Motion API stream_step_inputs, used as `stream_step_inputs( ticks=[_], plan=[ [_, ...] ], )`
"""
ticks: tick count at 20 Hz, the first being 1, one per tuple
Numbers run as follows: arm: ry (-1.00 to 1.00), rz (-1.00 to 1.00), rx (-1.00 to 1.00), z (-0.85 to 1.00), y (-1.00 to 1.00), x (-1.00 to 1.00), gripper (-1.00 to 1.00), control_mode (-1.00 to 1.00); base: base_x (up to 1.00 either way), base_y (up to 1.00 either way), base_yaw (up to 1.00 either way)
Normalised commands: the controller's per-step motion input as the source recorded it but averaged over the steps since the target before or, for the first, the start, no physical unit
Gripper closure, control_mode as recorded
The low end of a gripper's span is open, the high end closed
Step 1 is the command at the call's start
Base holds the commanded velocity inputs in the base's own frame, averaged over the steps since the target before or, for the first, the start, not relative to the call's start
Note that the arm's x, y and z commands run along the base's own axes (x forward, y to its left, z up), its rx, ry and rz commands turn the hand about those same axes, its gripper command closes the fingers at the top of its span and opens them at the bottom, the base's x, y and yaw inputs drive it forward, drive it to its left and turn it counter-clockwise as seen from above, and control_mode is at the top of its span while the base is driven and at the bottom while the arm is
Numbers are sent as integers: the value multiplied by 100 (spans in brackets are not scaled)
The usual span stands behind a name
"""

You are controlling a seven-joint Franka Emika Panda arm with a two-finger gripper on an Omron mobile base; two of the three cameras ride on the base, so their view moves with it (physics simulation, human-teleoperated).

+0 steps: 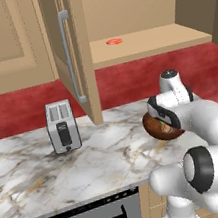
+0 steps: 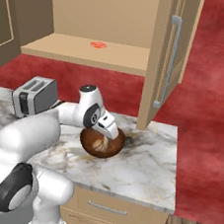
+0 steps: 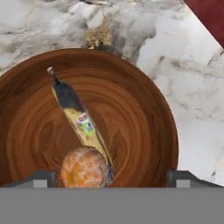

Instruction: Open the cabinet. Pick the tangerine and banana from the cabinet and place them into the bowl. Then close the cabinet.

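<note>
Gripper [image 3: 112, 178] spread wide above the bowl [image 3: 144, 109], holding nothing, fingertips [image 3: 41, 178] far apart at either side. Inside the bowl, a banana [image 3: 81, 122] lying across the wooden bottom, touching an orange fruit [image 3: 84, 168] at its near end. Bowl on the marble counter [image 1: 36, 174], right of the toaster [image 1: 62, 126]. Cabinet [image 1: 128, 6] open, door [image 1: 68, 52] swung out, a small red thing [image 1: 114, 41] on its shelf.
</note>
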Motion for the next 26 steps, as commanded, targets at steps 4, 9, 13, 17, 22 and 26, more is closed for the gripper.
stream_step_inputs(
  ticks=[4, 9, 13, 17, 22, 26],
  plan=[
    [-1, 7, 0, 47, 5, -80, -100, -100, 0, 0, 0],
    [-3, 8, 0, 43, 4, -79, -100, -100, 0, 0, 0],
    [-7, 7, 0, 42, 2, -72, -100, -100, 0, 0, 0],
    [-2, 5, 0, 43, 0, -59, -100, -100, 0, 0, 0],
    [-1, 2, 0, 41, 0, -50, -100, -100, 0, 0, 0],
    [0, 0, 0, 33, 0, -42, -100, -100, 0, 0, 0]
  ],
)
